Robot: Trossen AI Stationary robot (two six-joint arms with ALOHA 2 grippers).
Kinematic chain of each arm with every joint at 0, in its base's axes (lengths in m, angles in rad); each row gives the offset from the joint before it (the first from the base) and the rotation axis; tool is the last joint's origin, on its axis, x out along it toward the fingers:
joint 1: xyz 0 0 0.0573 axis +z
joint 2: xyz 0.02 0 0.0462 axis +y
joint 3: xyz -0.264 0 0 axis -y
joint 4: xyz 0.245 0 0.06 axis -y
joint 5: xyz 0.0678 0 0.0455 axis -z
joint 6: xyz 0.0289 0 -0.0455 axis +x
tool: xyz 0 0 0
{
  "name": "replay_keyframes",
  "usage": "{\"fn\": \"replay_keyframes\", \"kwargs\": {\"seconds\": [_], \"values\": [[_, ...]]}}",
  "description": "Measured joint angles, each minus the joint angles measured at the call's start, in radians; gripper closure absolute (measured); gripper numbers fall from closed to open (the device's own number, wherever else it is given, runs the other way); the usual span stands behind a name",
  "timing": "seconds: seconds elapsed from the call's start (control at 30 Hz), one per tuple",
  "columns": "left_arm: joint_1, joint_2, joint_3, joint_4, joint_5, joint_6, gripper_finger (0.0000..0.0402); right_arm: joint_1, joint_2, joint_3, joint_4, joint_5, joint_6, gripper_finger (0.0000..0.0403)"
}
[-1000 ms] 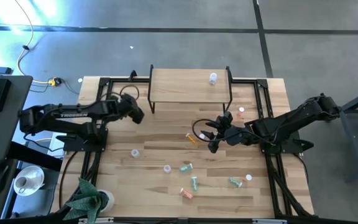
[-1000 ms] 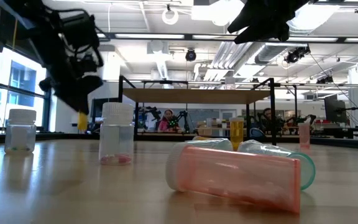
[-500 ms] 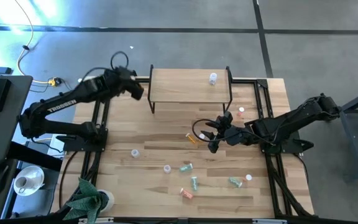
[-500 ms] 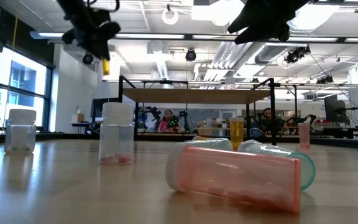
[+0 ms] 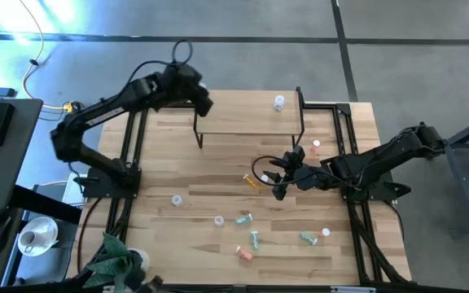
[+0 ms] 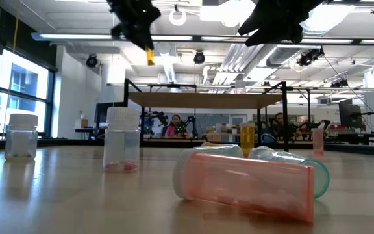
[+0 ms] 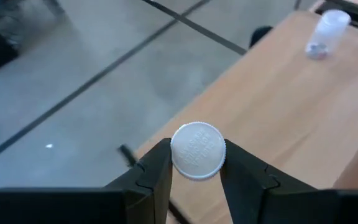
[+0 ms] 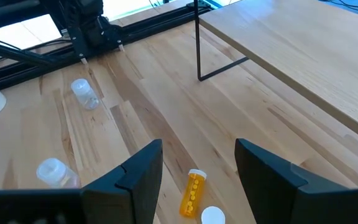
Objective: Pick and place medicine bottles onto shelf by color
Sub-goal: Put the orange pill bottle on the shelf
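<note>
High view: the left hand point(image 5: 202, 103) is seen poised over the left end of the small raised shelf with the light wood top and thin black legs point(image 5: 251, 118), where one clear white-capped bottle point(image 5: 279, 102) already stands near the right end; the right hand point(image 5: 279, 181) waits high over the wooden surface point(image 5: 218, 191) beside a lying orange bottle point(image 5: 252, 181), with green, pink and clear bottles scattered nearer the front edge. Low view: a small orange bottle point(image 6: 149, 56) is seen clamped in the left hand point(image 6: 138, 26), well above the shelf top point(image 6: 203, 101). Left wrist view: the carried bottle's white cap point(image 7: 197, 150) is gripped between the two dark fingers point(image 7: 157, 174), above the shelf's corner. Right wrist view: the right hand's fingers point(image 8: 138, 171) are spread apart and empty. The step in hand is judged to be carriage to the shelf; next, the bottle should be lowered upright onto the wood, apart from the clear one, before release.
</note>
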Motion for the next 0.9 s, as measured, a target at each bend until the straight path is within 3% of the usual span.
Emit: {"fn": "replay_keyframes", "kwargs": {"seconds": [0.23, 0.47, 0.9], "values": [[0.023, 0.103, 0.020, -0.014, 0.085, 0.029, 0.0293, 0.000, 0.000, 0.000, -0.013, 0.000, 0.000, 0.0210], [0.051, 0.166, 0.020, -0.023, 0.092, 0.063, 0.0293, 0.000, 0.000, 0.000, -0.016, 0.000, 0.018, 0.0210], [0.090, 0.223, 0.019, -0.030, 0.191, 0.072, 0.0293, 0.000, 0.000, 0.000, -0.021, 0.000, 0.018, 0.0210]]}}
